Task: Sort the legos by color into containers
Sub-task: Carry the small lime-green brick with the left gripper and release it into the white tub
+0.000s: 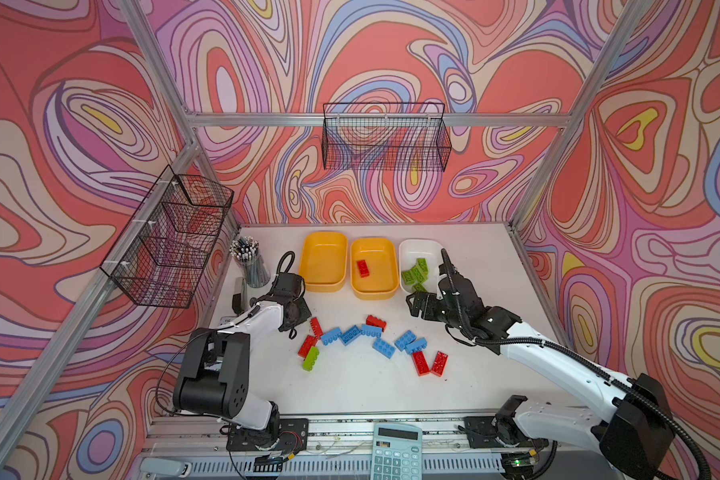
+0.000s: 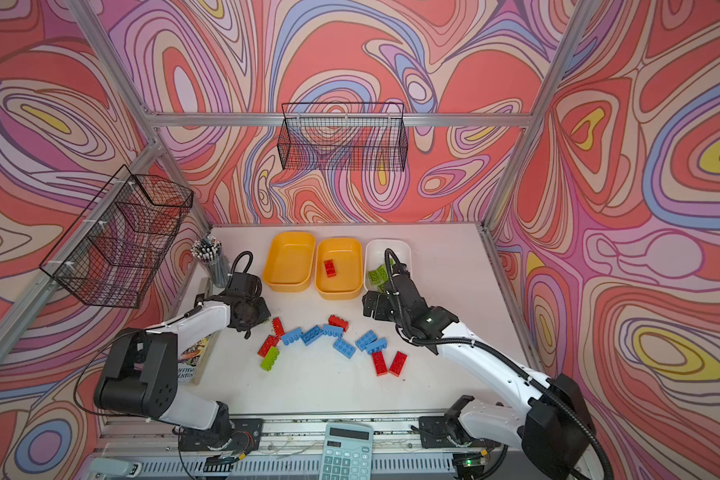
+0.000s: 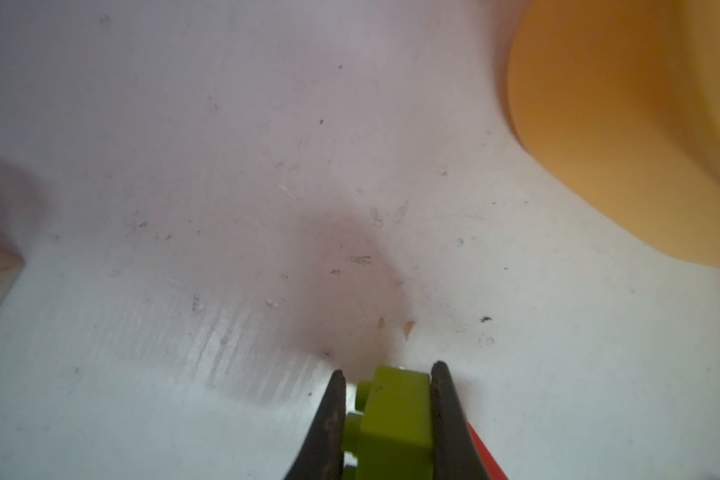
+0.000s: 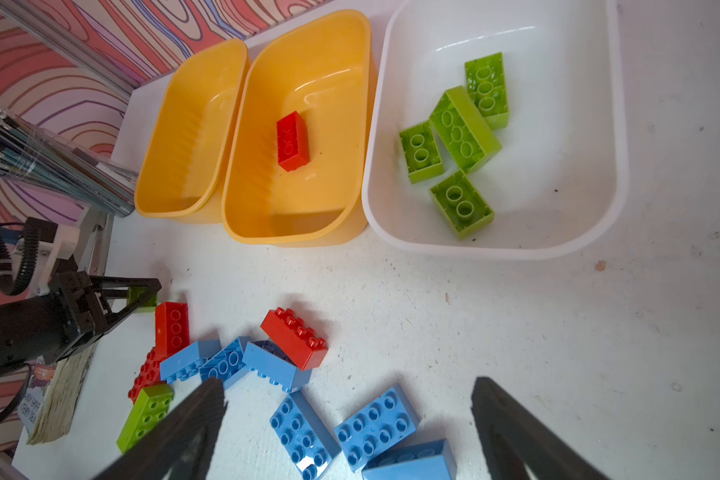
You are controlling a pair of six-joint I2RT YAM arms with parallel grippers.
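Observation:
My left gripper (image 3: 388, 370) is shut on a lime green lego (image 3: 395, 415) just above the table, left of the loose pile; the right wrist view shows that grip (image 4: 152, 294) too. My right gripper (image 4: 348, 385) hangs open and empty over blue legos (image 4: 375, 424), in front of the white container (image 1: 416, 248). That container holds several green legos (image 4: 458, 124). The middle yellow container (image 1: 381, 255) holds one red lego (image 1: 363, 268). The left yellow container (image 1: 323, 259) is empty. Blue (image 1: 352, 334), red (image 1: 420, 363) and one green lego (image 1: 310, 358) lie loose on the table.
A clear cup of pencils (image 1: 250, 266) stands left of the containers, beside the left arm. A book (image 2: 192, 361) lies at the table's left edge. A calculator (image 1: 395, 451) sits on the front rail. Black wire baskets hang on the left wall (image 1: 171, 241) and back wall (image 1: 385, 137).

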